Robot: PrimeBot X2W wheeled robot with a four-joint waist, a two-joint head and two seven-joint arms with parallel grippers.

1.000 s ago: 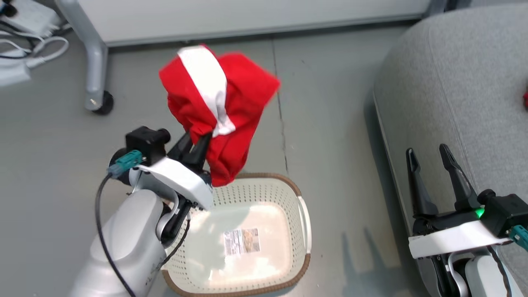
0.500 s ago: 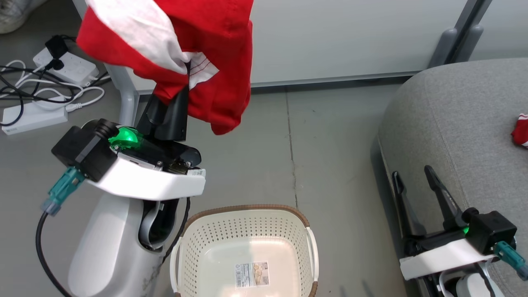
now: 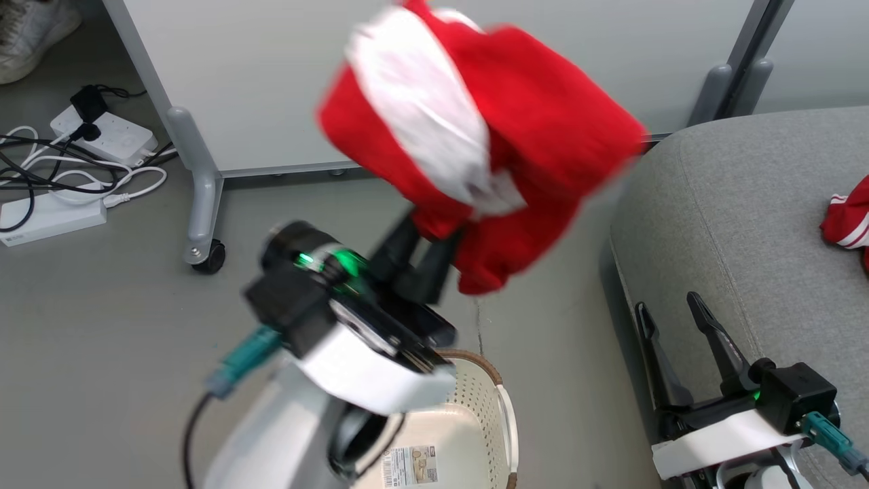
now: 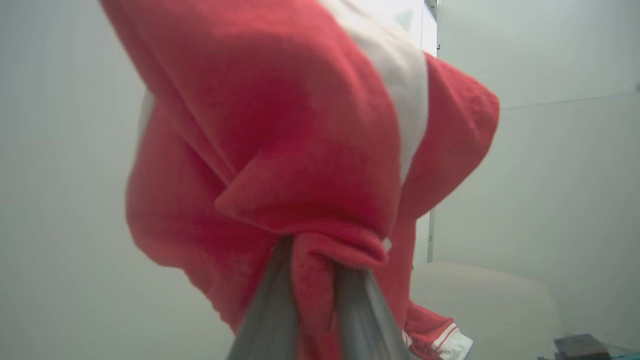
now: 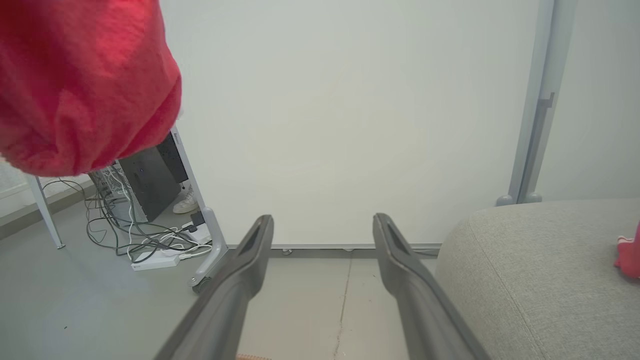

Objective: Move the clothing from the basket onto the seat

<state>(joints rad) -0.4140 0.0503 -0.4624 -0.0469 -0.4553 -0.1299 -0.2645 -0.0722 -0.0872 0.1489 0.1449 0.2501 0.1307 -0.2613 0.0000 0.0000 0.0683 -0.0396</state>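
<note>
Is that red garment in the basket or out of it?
Out: the left claw holds the red garment aloft, clear of the basket.

– Can any text, brand or number be read anywhere?
– None can be read. A printed sticker (image 3: 409,466) is seen on the floor of the basket (image 3: 478,397), but its print is too small to be made out.
</note>
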